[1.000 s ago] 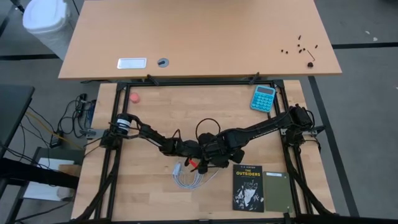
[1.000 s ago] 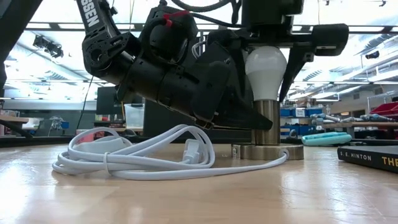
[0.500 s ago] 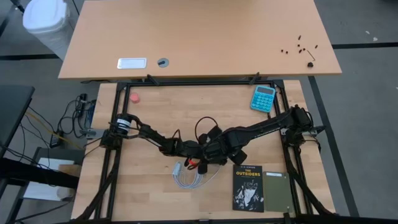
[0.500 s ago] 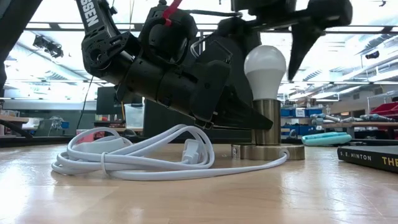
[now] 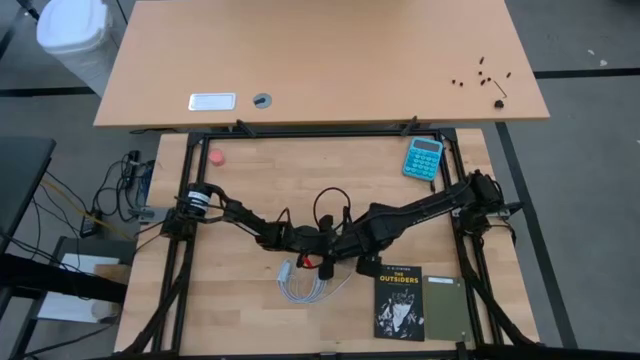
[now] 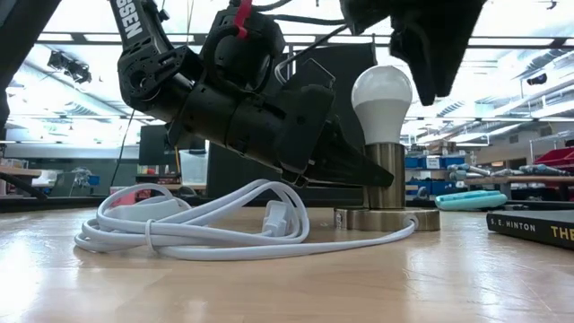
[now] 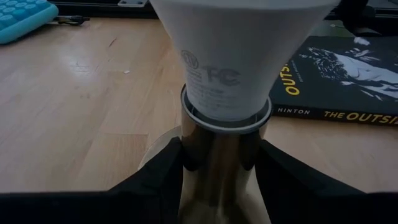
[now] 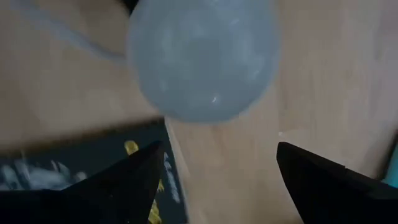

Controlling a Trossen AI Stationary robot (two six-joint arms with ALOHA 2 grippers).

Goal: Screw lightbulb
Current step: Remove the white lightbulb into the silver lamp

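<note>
The white lightbulb (image 6: 383, 92) stands upright in a silvery socket (image 6: 387, 175), whose round disc base (image 6: 387, 218) rests on the wooden table. My left gripper (image 7: 221, 186) is shut on the socket's stem; it reaches in from the table's left (image 5: 318, 243). My right gripper (image 8: 219, 149) is open above the bulb, its fingers apart and touching nothing; it also shows at the top of the low view (image 6: 408, 27). In the high view my right gripper (image 5: 345, 248) hides the bulb. My left gripper pinches the socket's upright metal stem (image 7: 217, 155) between its two fingers (image 7: 155, 180), just below the bulb's neck. The fingers come in from the table's left, slanting slightly down, and lie across the stem. The socket stands upright with its base on the table.
A coiled white cable (image 6: 206, 224) lies on the table left of the socket, near the front (image 5: 305, 285). A dark book (image 5: 400, 300) lies to the right near the front edge. A blue calculator (image 5: 423, 157) sits at the far right, and a small pink object (image 5: 216, 157) at the far left.
My right gripper has let go of the bulb, risen clear above it and turned about. The bulb stays upright in the socket. My left gripper has kept its hold on the stem.
</note>
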